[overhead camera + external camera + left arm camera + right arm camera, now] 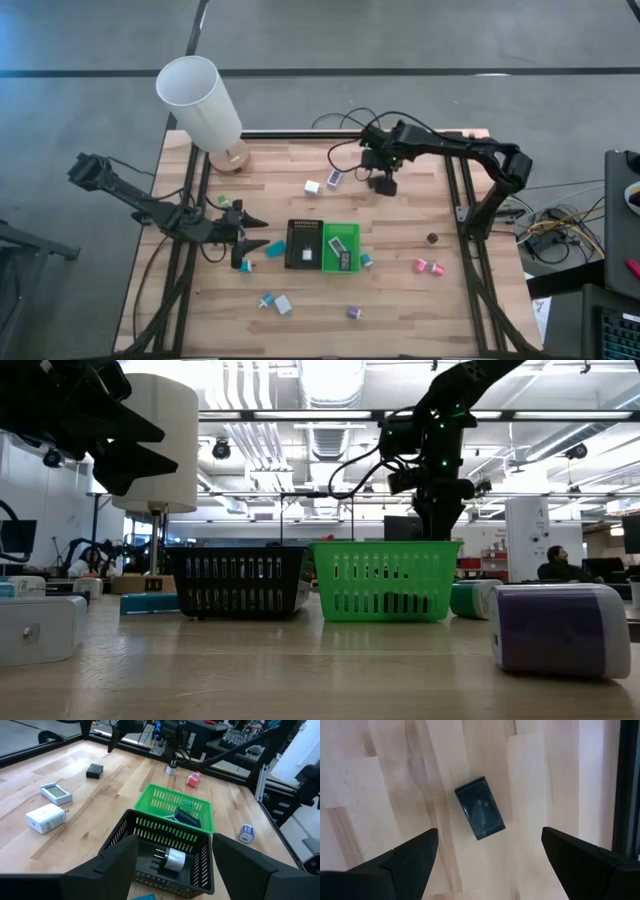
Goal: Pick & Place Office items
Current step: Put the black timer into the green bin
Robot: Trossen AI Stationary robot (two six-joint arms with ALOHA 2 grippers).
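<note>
**Right gripper lines up over a black block**

The right gripper (384, 182) hangs over the far middle of the table (420, 230), jaws spread wide either side of a small black block (480, 808) lying flat below, likely its next pick. The left gripper (240, 238), jaws also apart, waits beside the black tray (304, 243) and green tray (340, 246), mid-table. Other office items lie scattered on pale wood planks; a white lamp (203, 102) stands far left, workshop beyond.
</note>
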